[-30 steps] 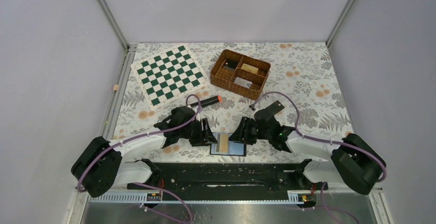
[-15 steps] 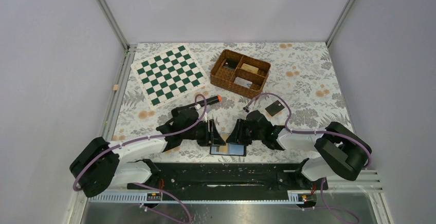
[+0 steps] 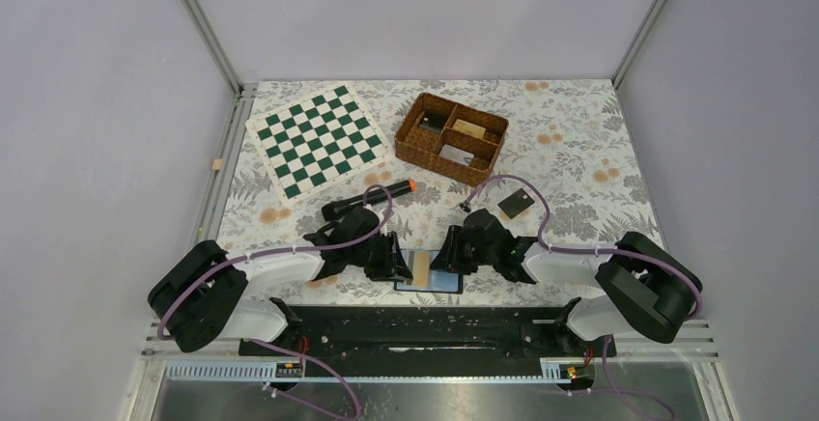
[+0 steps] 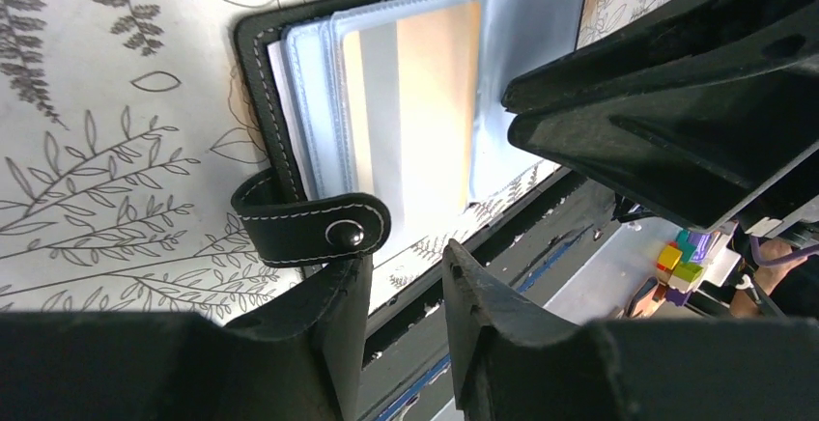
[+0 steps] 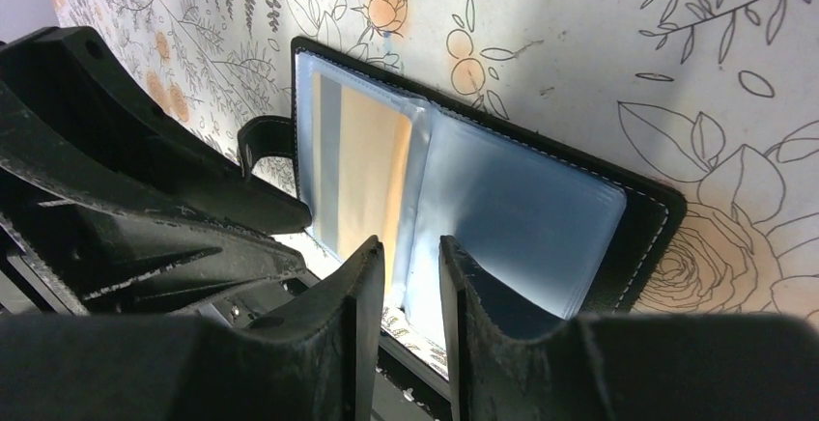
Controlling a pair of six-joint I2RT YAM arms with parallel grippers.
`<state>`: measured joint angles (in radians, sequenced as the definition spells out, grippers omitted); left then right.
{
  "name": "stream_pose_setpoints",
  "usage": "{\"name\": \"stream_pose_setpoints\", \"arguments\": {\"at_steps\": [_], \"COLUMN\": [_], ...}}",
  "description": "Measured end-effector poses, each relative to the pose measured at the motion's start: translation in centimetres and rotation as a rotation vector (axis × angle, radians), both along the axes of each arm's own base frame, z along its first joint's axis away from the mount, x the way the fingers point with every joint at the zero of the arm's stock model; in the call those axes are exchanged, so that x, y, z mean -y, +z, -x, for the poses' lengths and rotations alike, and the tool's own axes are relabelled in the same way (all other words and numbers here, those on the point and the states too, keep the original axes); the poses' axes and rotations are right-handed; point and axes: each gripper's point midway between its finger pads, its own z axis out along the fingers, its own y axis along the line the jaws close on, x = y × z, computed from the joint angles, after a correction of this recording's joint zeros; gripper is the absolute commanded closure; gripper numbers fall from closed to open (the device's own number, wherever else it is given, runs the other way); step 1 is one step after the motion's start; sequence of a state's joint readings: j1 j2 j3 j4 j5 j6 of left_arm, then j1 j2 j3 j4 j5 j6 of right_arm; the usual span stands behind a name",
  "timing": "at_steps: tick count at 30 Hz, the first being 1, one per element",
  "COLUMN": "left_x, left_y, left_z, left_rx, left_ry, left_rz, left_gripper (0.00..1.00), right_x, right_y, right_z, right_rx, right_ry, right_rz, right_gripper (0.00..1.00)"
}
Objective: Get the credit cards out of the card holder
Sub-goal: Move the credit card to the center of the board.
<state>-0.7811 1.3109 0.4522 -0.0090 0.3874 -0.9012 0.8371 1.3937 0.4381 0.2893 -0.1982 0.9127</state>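
The top external view looks down from above and behind the arm bases, far enough off to take in the whole worktop [image 3: 579, 151]. Each wrist view sits low and close, looking past its own fingers: the left tool [image 4: 401, 281] and the right tool [image 5: 409, 252]. All three views share the card holder [image 3: 429, 273], which the wrist views see from opposite sides.

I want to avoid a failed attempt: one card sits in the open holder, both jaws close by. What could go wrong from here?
1. The orange card lies inside a clear sleeve; the jaws may pinch both and lift the whole card holder.
2. It lies close to the near edge of the table; a push could slide it off.
3. The snap tab is beside the left jaws and might catch.
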Motion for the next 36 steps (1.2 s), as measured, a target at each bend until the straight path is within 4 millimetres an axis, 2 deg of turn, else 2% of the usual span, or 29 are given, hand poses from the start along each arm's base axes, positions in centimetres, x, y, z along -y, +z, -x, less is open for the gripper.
{"name": "stream_pose_setpoints", "arguments": {"at_steps": [6,12,30,36], "left_x": [-0.4,-0.7,-1.1,-0.9], "left_y": [-0.1,-0.2,-1.0,-1.0], "left_z": [-0.7,-1.1,-1.3,-1.1], "left_rx": [0.009,0.008,0.018,0.022], "left_ry": [0.022,0.040,0.035,0.028], "left_rz": [-0.004,-0.007,-0.025,0.008], "left_gripper": [0.70,0.79,0.80,0.81], "right_x": [0.3,0.5,0.4,0.3], "right_y": [-0.3,-0.4,-0.5,-0.2], "right_z": [0.1,-0.1,-0.2,-0.2], "right_rx": [-0.003,0.012,0.043,0.040], "right_ry": [-0.001,0.000,0.025,0.030], "right_rz": [0.017,0.031,0.033,0.028], "right_gripper": [0.67,0.67,0.67,0.54]}}
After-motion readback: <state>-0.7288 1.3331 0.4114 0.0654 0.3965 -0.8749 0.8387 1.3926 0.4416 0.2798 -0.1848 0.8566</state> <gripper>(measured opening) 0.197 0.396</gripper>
